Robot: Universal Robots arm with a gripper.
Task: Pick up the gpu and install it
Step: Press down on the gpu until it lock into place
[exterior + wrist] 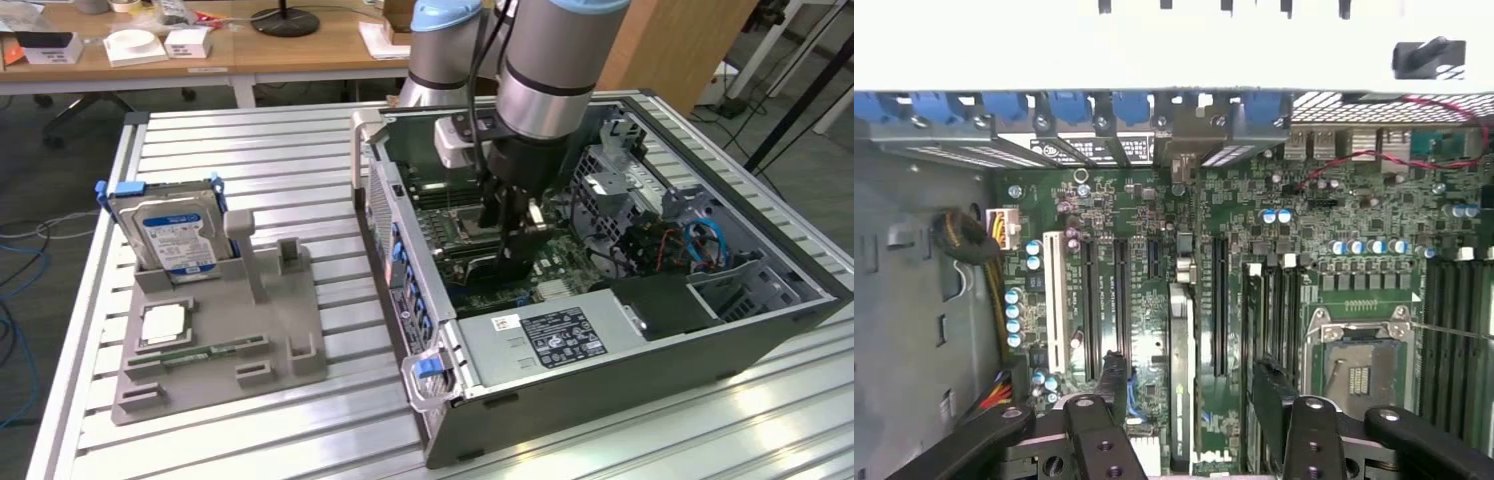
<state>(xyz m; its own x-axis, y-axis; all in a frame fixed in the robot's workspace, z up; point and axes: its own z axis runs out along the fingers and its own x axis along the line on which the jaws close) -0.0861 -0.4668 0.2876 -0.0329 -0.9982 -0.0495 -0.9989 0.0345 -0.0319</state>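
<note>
The gpu [1181,350] stands on edge in a slot of the green motherboard [1144,270], seen from above as a thin strip. Its metal bracket end [1176,150] meets the row of blue rear slot clips. My gripper [1189,400] is open. One black fingertip [1109,380] is on each side of the card, with a gap between each and the card. In the exterior view the gripper [507,240] hangs straight down inside the open computer case [400,230], over the motherboard, and hides most of the card.
A grey holder [267,330] at the exterior view's left carries a hard drive [167,225], a CPU chip [163,323] and a memory stick [200,352]. Inside the case are the power supply [561,335], cables [681,245] and the CPU socket [1359,370]; case walls surround the gripper.
</note>
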